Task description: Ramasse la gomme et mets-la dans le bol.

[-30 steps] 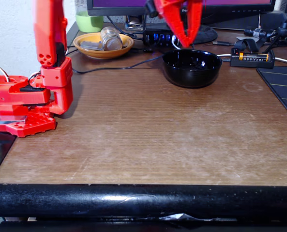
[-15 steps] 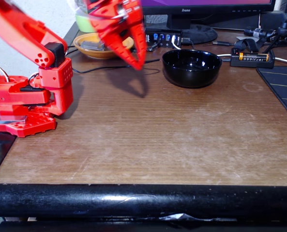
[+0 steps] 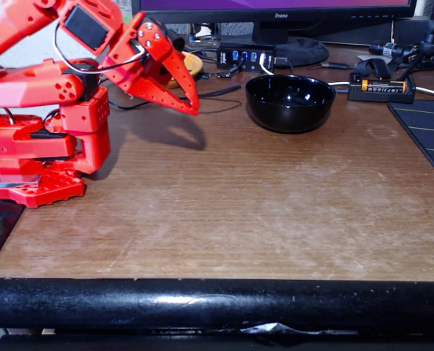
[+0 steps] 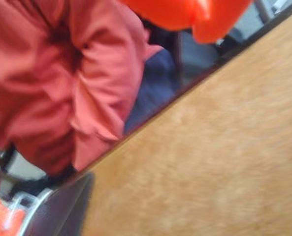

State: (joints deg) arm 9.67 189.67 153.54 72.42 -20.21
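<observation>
The wooden table (image 3: 260, 197) takes most of the fixed view, and its middle has nothing on it. In the wrist view the same brown surface (image 4: 224, 147) runs across in a diagonal, blurred, and past its edge there is a person in a red sleeve (image 4: 52, 83).

The red arm (image 3: 41, 80) is folded low over its base at the left side of the fixed view. One second ago it was stretched high, with the gripper directly above the bowl. Half a second ago it was swinging to the left. Now the gripper (image 3: 193, 108) hangs near the base, well apart from the bowl, with its tip pointing down and to the right. The two fingers seem to lie together at the tip and nothing shows between them, so I judge the jaws clenched and empty.

The black bowl (image 3: 290, 102) stands at the back of the table, a little right of the middle. Behind the gripper the orange dish (image 3: 194, 64) is partly hidden.

I cannot pick out the eraser with certainty; only small bright spots show inside the bowl, maybe reflections. Because the arm pulls back from the bowl with nothing in its jaws, I think the eraser is probably dropped inside and the task is near its end.
</observation>
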